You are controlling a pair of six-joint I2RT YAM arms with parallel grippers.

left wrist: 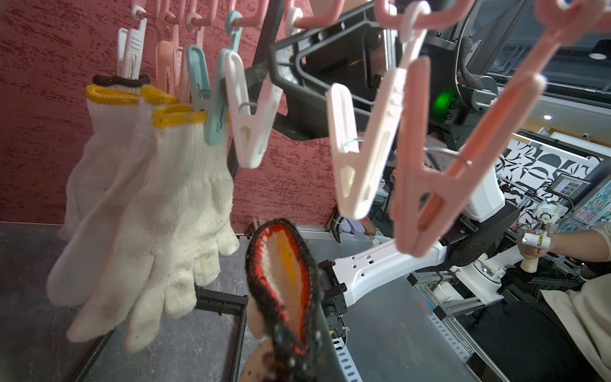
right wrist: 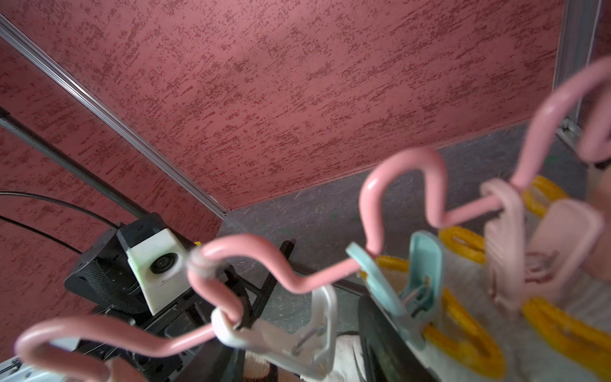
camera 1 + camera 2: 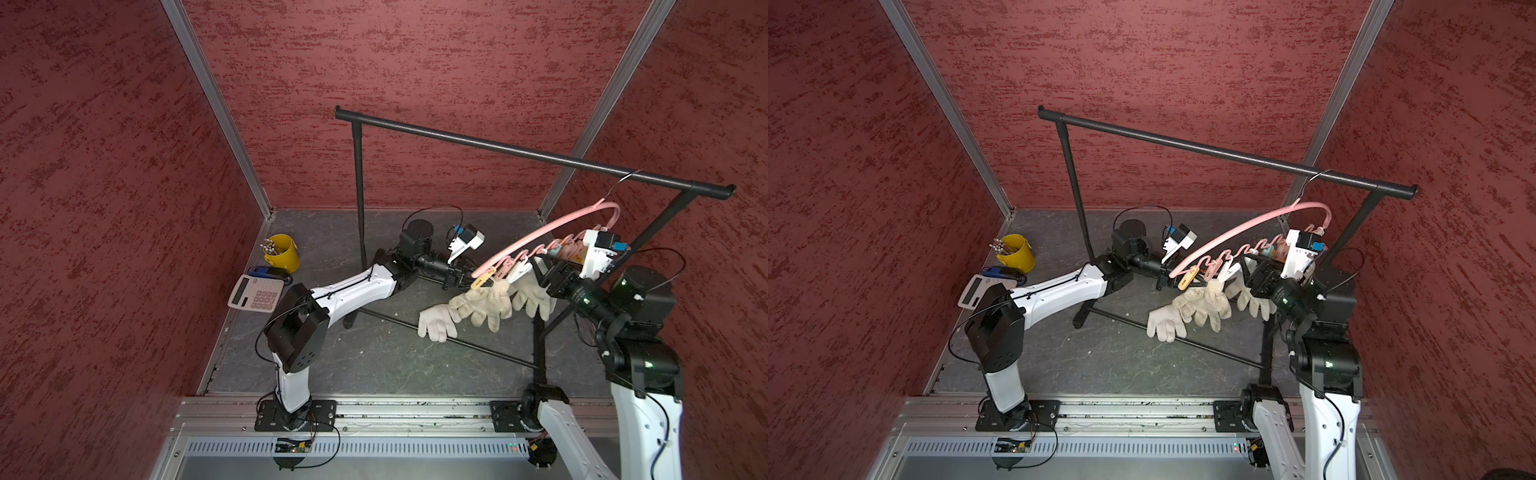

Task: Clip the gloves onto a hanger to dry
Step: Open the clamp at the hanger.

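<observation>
The pink hanger [image 3: 540,232] hangs by its hook from the black rack bar [image 3: 498,145]. Clothespins line its wavy lower bar [image 2: 396,172]. Yellow-cuffed white gloves [image 1: 165,198] hang clipped in a teal clothespin [image 1: 205,99]. My left gripper [image 3: 467,283] is shut on the red-black cuff of a cream glove [image 1: 287,291], held up just below the free pins. That glove [image 3: 492,301] droops beside the hanger's end. My right gripper [image 2: 294,357] stands open astride a white clothespin [image 2: 297,334], one finger [image 2: 373,330] apart from it. Another white glove [image 3: 436,322] lies by the rack's lower rail.
The rack's uprights [image 3: 359,199] and lower rail [image 3: 490,353] cross the dark floor between the arms. A yellow bucket [image 3: 282,251] and a calculator [image 3: 255,293] sit at the back left. Red walls close in on three sides. A person's hand [image 1: 535,244] shows beyond the front rail.
</observation>
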